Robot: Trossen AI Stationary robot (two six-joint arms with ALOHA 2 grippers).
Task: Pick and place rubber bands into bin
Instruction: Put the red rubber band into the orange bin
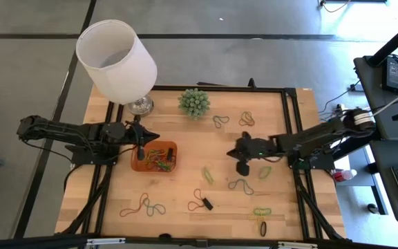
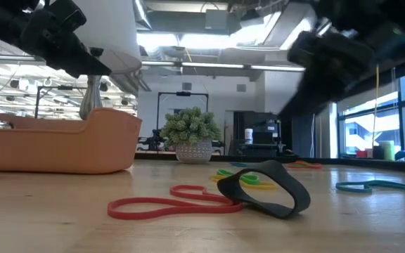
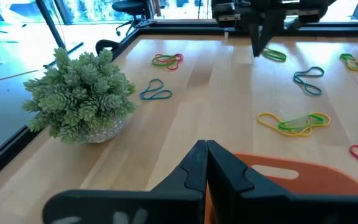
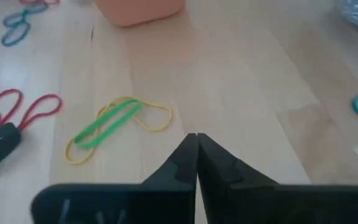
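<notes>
The orange bin (image 1: 155, 157) sits left of the table's middle with several rubber bands (image 1: 160, 159) inside it. Loose rubber bands lie around the table: a yellow-green pair (image 1: 208, 174) (image 4: 114, 124), blue-grey ones (image 1: 240, 185) (image 1: 220, 121), a red one beside a black one (image 1: 200, 202) (image 2: 266, 188), and more along the near edge (image 1: 144, 205). My left gripper (image 1: 141, 149) (image 3: 205, 149) hangs shut over the bin's left rim (image 3: 303, 169), with nothing between its fingers. My right gripper (image 1: 242, 166) (image 4: 196, 140) is shut and empty, above bare wood right of the yellow-green pair.
A large white lampshade (image 1: 116, 61) on a metal foot stands at the far left corner. A spiky green ball plant (image 1: 194, 102) (image 3: 79, 96) stands at the far edge's middle. Bare wood lies between the bin and my right gripper.
</notes>
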